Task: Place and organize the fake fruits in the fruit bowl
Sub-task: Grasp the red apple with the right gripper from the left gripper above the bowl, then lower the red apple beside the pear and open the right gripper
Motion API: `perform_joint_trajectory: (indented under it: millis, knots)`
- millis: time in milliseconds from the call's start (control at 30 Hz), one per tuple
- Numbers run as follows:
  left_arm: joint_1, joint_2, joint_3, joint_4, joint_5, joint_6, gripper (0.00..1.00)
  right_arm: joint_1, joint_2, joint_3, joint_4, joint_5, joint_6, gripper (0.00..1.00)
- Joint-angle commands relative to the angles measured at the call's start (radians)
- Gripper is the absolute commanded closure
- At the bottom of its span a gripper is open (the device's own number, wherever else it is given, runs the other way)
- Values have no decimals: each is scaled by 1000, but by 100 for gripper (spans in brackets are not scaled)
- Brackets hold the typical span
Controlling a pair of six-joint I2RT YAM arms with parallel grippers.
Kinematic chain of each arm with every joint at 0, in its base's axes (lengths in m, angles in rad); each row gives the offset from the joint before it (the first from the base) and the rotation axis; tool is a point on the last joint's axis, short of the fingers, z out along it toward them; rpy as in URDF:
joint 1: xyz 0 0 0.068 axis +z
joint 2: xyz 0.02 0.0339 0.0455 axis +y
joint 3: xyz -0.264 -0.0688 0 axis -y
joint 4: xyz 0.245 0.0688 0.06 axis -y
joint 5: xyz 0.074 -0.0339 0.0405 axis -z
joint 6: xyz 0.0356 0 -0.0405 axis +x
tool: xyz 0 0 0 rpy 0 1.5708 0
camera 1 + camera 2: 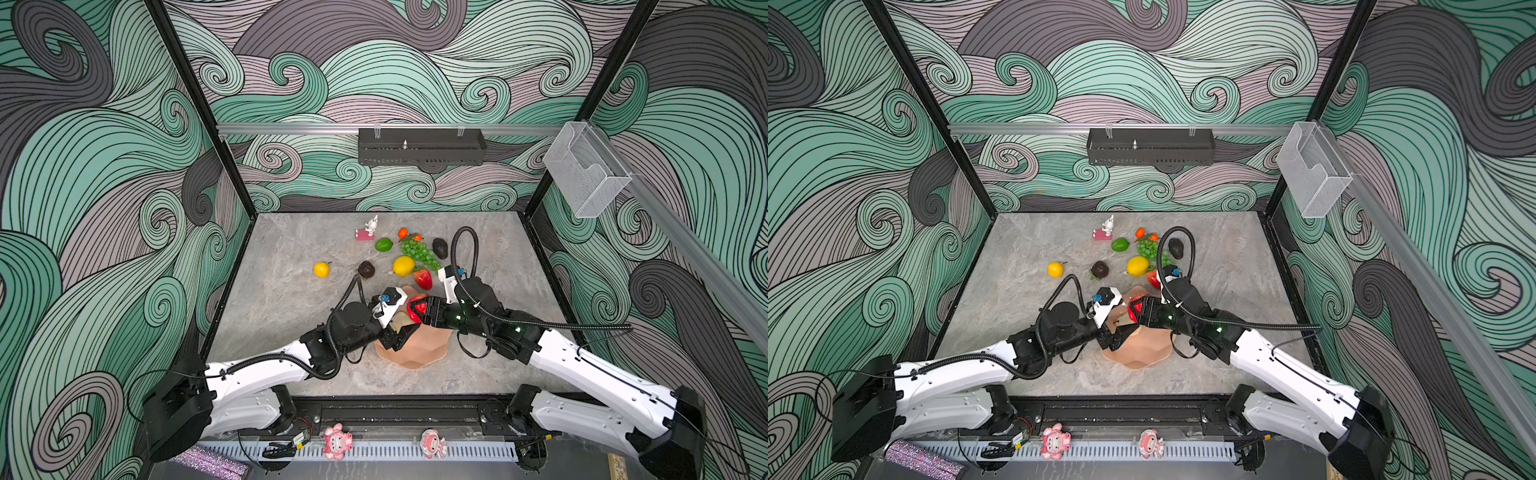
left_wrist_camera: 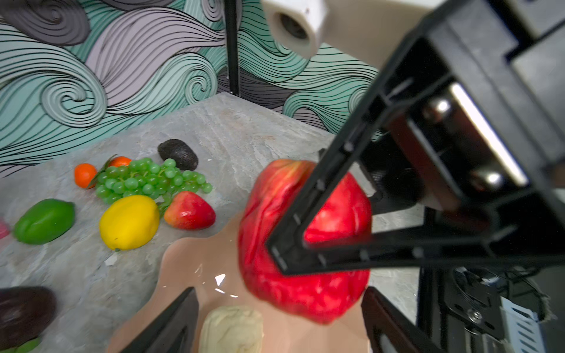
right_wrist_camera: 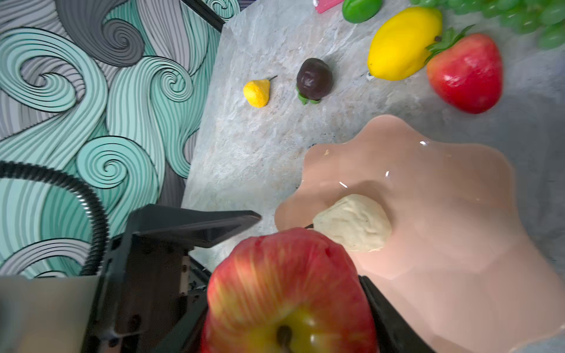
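going left to right in a top view: a small yellow fruit (image 1: 321,269) and a dark round fruit (image 1: 366,269) lie on the table (image 1: 270,324), well apart from the fruit bowl (image 1: 419,353). the left gripper (image 2: 278,290) hangs over the bowl with its fingers (image 2: 171,324) spread wide and released. the cream knobbly fruit (image 3: 351,223) lies loose in the dish beneath them. just beside it, the right gripper (image 1: 419,310) is clenched on the red apple (image 3: 287,275), held above the bowl's far rim and not yet down. to do this step well, i'd judge the left gripper should back out first, since the two sets of fingers crowd each other. the apple should then go low onto the bare pink floor beside the cream fruit, not on top of it, and be let go only once it rests, because the dish is shallow. the apple's skin looks creased under the grip, so a gentle squeeze is enough. further right and back lie the lime (image 1: 383,244), lemon (image 1: 403,266), strawberry (image 1: 423,278), grape bunch (image 1: 419,251), small oranges (image 1: 402,232) and avocado (image 1: 439,247). counted, there are eleven fruits: two yellow, two dark, two orange, two red, one lime, one grape bunch and one cream. one is in the bowl, one is held and nine are on the table. there is one bowl, one rabbit figurine (image 1: 368,230) and two pink dolls (image 1: 337,441).
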Motion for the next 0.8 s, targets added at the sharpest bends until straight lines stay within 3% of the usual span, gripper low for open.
perform_joint_trajectory:
  millis: [0, 67, 267, 533, 767]
  knots:
    - [-3, -80, -18, -46, -188, -78, 3, 24, 37, 25, -76, 185, -106, 37]
    - [15, -140, -60, -64, -281, -117, 1, 31, 75, 29, -88, 235, -141, 37]
    - [103, -270, -134, -171, -359, -171, 1, 46, 189, 31, -63, 309, -208, 36]
    - [130, -283, -157, -178, -385, -160, 1, 34, 338, 81, -32, 350, -258, 34]
    - [141, -289, -176, -175, -393, -157, 1, 2, 422, 108, -8, 316, -271, 34]
